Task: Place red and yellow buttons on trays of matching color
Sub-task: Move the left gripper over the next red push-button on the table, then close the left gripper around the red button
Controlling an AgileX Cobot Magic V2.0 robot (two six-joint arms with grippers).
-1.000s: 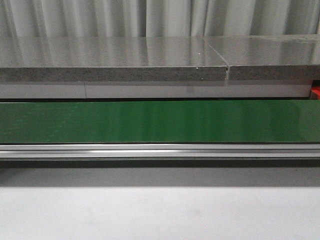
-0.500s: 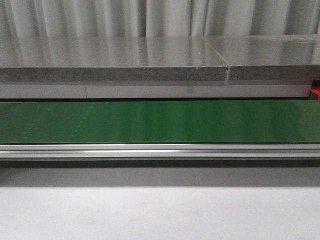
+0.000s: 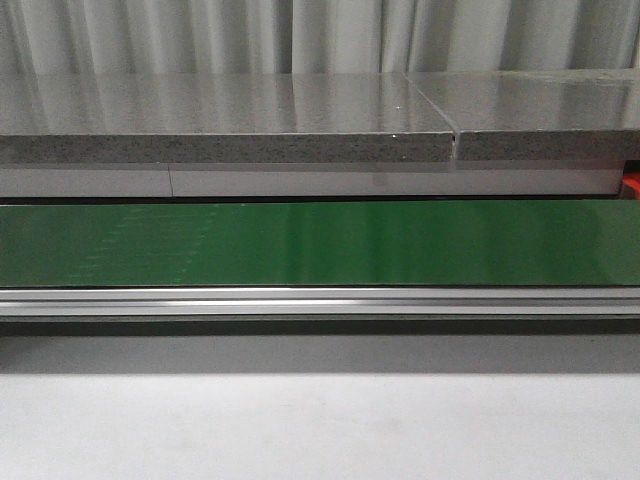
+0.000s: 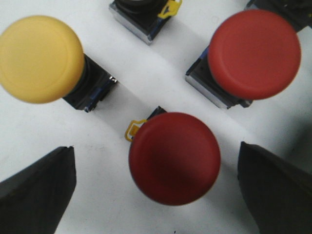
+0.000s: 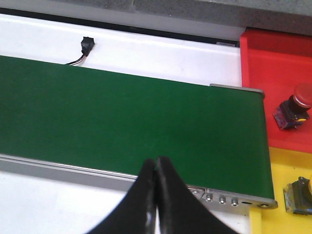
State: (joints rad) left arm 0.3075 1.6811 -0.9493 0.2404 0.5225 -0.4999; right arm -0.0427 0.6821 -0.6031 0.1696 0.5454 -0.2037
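Front cam gives you only the setting: green conveyor belt (image 3: 320,243) w/ aluminium rail (image 3: 320,301), grey speckled slab (image 3: 225,120) behind, pleated curtain (image 3: 320,35) at back. Left gripper (image 4: 156,187) hangs wide open over a white surface (image 4: 141,73), a red button (image 4: 174,157) centred between its fingers, not touching; second red button (image 4: 254,53) and yellow button (image 4: 40,58) nearby. Right gripper (image 5: 155,178) is closed on nothing, over the belt; past the belt's end you see red tray (image 5: 275,63) (one red button (image 5: 293,112) in it) beside yellow tray (image 5: 287,175).

We see a gray curtain (image 3: 300,35) hanging at the back. In front of it sits a long shiny gray stone shelf (image 3: 220,115), catching light.
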